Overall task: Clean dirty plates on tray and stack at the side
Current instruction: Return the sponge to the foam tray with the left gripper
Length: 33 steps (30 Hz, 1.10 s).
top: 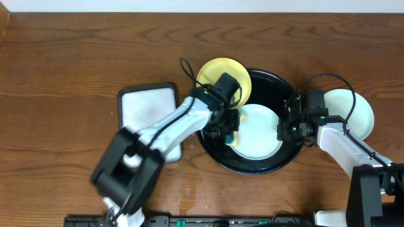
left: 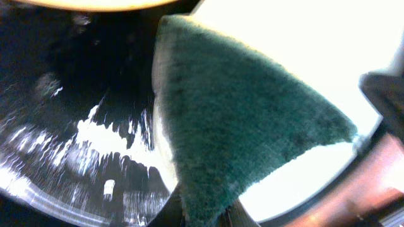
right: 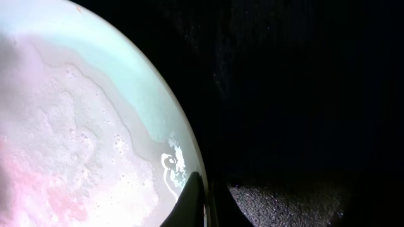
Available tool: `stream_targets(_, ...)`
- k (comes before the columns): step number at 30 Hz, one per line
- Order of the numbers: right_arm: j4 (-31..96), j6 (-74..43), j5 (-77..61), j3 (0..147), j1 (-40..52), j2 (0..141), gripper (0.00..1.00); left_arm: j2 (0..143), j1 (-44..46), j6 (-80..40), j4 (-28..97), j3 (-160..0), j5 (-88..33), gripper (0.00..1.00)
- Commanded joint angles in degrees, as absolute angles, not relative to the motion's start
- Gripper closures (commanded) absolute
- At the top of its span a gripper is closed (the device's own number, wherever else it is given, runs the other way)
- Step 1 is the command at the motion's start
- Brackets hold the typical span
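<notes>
Both pincers meet at one mint plate [top: 259,135] inside the black tray [top: 278,85].

On the wooden table [top: 63,63], a white tray [top: 146,104] lies at the black tray's 9 o'clock, a yellow plate [top: 214,72] overlaps its rim at 11 o'clock, and a second mint plate [top: 353,110] sits outside at 3 o'clock. The left arm crosses the white tray and hides the mint plate's 9 o'clock edge. From the right wrist, the mint plate [right: 76,126] looks wet, with pale foam and a pinkish tinge. The left pincer [top: 230,129] is clamped on a green sponge [left: 240,126] held above the plate's 9 o'clock side. The right pincer [right: 201,205] is closed on the plate's rim at 3 o'clock.
</notes>
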State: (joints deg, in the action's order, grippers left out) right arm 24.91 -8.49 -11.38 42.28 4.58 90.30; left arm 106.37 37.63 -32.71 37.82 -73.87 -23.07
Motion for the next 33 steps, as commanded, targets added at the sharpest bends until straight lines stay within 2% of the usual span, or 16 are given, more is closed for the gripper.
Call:
stream_targets(1,25.34,-7.64,-9.50,42.24,4.60,87.37,0.99,95.77,36.67,-29.12,42.46,-74.61,-20.78,0.92)
stream_targets(7,27.75,-7.62,-9.17,42.24,4.60,79.94,0.99,83.20,33.34,-29.17,58.41,-74.56,-0.69,0.92)
stream_targets(11,29.02,-7.64,-8.82,42.24,4.60,75.70,0.99,77.69,28.45,-29.19,65.58,-73.06,9.74,0.88)
stream_targets(17,29.19,-7.66,-8.84,42.24,4.60,71.70,0.99,75.68,17.39,-29.17,62.87,-64.58,11.53,0.87)
stream_targets(22,29.82,-7.64,-8.84,42.26,5.43,69.97,0.99,76.71,9.87,-28.42,52.95,-54.83,8.29,0.87)
stream_targets(23,29.80,-7.64,-8.84,42.28,5.96,69.69,0.99,76.86,8.51,-27.57,50.89,-53.36,6.28,0.84)
stream_targets(24,29.78,-7.64,-8.82,42.33,6.52,69.47,0.99,76.90,7.18,-27.03,49.74,-52.36,4.16,0.73)
stream_targets(27,29.76,-7.64,-8.82,42.46,7.88,68.99,0.99,76.58,4.71,-26.06,49.54,-52.69,0.16,0.55)
stream_targets(29,29.85,-7.62,-8.82,43.09,9.02,68.99,0.99,75.72,3.95,-23.86,49.60,-53.60,-3.44,0.49)
stream_targets(31,29.93,-7.64,-8.82,44.23,10.52,68.99,0.99,74.50,3.79,-22.52,49.63,-54.39,-6.59,0.39)
stream_targets(33,29.93,-7.79,-8.84,46.39,12.91,68.99,0.99,72.18,3.81,-22.46,49.82,-55.29,-9.39,0.36)
